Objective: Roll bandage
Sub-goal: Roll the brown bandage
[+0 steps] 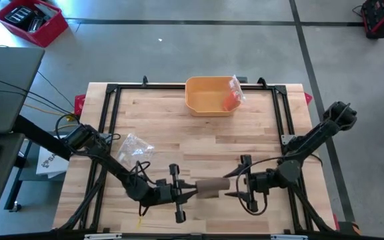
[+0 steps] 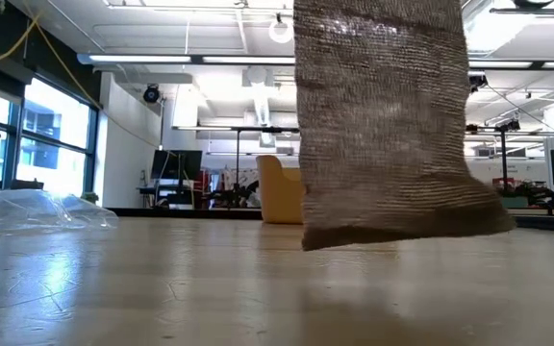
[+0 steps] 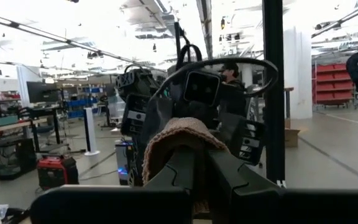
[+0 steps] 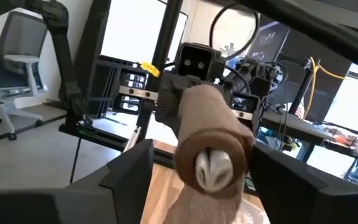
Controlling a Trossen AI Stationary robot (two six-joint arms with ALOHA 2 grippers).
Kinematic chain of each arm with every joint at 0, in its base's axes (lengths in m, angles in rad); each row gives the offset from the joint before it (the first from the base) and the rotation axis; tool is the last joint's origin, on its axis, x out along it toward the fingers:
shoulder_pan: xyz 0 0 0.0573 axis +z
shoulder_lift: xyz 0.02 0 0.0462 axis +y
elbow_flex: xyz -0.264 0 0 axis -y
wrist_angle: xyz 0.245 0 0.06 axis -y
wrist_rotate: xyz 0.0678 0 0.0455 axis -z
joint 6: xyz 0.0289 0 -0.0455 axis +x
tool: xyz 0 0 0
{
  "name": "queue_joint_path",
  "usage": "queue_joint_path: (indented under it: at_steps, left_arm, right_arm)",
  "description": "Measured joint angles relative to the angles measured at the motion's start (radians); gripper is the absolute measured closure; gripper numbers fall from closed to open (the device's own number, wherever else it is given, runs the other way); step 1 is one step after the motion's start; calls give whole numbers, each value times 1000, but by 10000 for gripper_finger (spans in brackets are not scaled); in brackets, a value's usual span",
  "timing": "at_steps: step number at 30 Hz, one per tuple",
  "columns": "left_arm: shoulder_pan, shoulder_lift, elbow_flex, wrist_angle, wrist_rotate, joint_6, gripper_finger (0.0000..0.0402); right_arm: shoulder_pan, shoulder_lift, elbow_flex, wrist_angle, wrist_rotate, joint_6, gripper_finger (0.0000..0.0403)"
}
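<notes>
The table (image 1: 179, 143) middle is free for passing. At the far edge stands a bin (image 1: 209, 95); a plastic bag (image 1: 133, 147) lies on the left side.

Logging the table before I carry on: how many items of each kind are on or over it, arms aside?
Bandage: 1, held off the table by the left gripper, a tail hanging down
Bin: 1, yellow
Plastic bags: 2, an empty one on the table and one with orange contents in the bin
Total: 4
</notes>
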Motion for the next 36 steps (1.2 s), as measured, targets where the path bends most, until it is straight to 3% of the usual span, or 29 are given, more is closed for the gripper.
queue_joint_path:
  at_steps: [9, 21, 25, 30, 33, 36]
  left_arm:
    - [16, -1, 0, -36, 2, -43, 392]
    - [8, -1, 0, -36, -14, -22, 372]
    - [-19, -1, 0, -51, -144, -4, 356]
    - [-75, -1, 0, -67, -306, 65, 325]
    - [-102, -1, 0, -68, -312, 88, 312]
    - [-113, -1, 7, -88, -252, 82, 308]
  right_arm:
    - [-32, 1, 0, -4, -42, 6, 214]
    - [-28, -1, 0, -40, 5, 0, 364]
    - [-3, -23, -2, -64, 79, -33, 368]
    - [40, -117, -2, -156, 82, -33, 364]
    - [58, -191, -2, -268, 56, -26, 365]
    - [59, -276, -1, -394, -82, 6, 366]
